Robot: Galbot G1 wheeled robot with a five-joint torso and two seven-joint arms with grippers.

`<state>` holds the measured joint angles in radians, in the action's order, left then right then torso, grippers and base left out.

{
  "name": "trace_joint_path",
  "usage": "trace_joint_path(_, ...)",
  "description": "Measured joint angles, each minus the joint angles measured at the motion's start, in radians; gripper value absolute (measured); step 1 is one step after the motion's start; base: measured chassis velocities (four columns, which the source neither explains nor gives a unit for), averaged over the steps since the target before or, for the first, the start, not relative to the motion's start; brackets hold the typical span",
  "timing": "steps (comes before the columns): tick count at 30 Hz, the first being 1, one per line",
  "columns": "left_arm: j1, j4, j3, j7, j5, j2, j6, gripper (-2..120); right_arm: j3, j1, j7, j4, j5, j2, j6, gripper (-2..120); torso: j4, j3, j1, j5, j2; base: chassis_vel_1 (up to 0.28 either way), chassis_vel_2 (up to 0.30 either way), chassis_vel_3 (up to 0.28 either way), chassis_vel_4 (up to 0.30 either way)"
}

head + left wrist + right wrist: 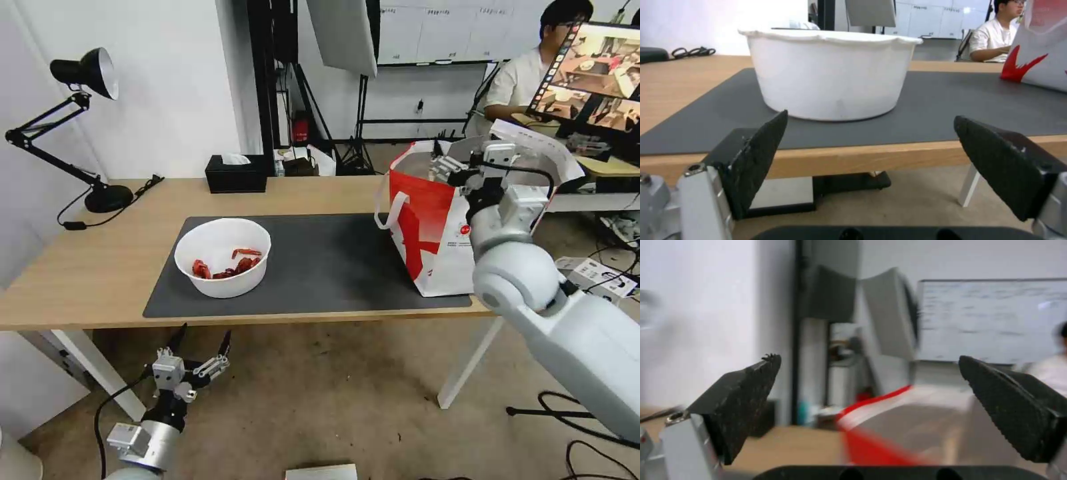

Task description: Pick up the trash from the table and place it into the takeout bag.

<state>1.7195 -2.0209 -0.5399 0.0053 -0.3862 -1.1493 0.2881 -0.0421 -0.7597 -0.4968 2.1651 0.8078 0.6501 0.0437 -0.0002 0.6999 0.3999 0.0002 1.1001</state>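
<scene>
While you looked from the head cam, the white bowl (223, 266) sat on the dark grey mat (320, 267), toward the mat's left end, w/ red shell bits (227, 265) inside. You couldn't see those bits from the left wrist cam; there you saw just the bowl's white side (831, 76) and wavy rim, up close, at table height.

Your left gripper (201, 345) hung low, just off the front edge of the table (87, 267), right in front of the bowl. Its fingers (756, 156) were spread wide & held nothing.

Your right gripper (437, 163) was up at the open top of the takeout bag (433, 233), which stood at the right end of the mat. From the head cam you couldn't tell much about its fingers. The right wrist cam showed them better: both black pads (740, 400) were far apart, nothing between them, w/ the bag's red & silver edge (889, 426) blurry just past them.

A black tissue box (235, 173) sat at the back of the table, and a black desk lamp (80, 127) stood at the far left.
</scene>
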Motion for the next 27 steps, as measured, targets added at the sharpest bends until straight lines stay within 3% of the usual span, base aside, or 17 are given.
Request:
trace_joint_path(6,0.019,-0.014,-0.009,0.0,0.013,-0.017,0.008,100,-0.016,-0.135,0.118,0.072,0.009,-0.021,-0.047,100,0.0002,0.0,0.0,-0.0001,0.0,0.0,0.0,0.0,0.0)
trace_joint_path(13,0.051,-0.026,-0.025,0.004,0.031,-0.035,0.021,100,-0.076,-0.372,0.243,0.107,-0.017,0.006,-0.082,100,0.0002,0.0,0.0,-0.0001,0.0,0.0,0.0,0.0,0.0)
trace_joint_path(17,0.061,-0.029,-0.031,0.009,0.049,-0.047,0.021,100,-0.136,-0.562,0.387,0.034,-0.091,0.054,-0.2,100,0.0001,0.0,0.0,-0.0001,0.0,0.0,0.0,0.0,0.0)
trace_joint_path(27,0.068,-0.021,-0.022,0.012,0.064,-0.049,0.021,100,-0.198,-0.791,0.431,-0.087,-0.193,0.161,-0.325,100,0.0001,0.0,0.0,-0.0001,0.0,0.0,0.0,0.0,0.0)
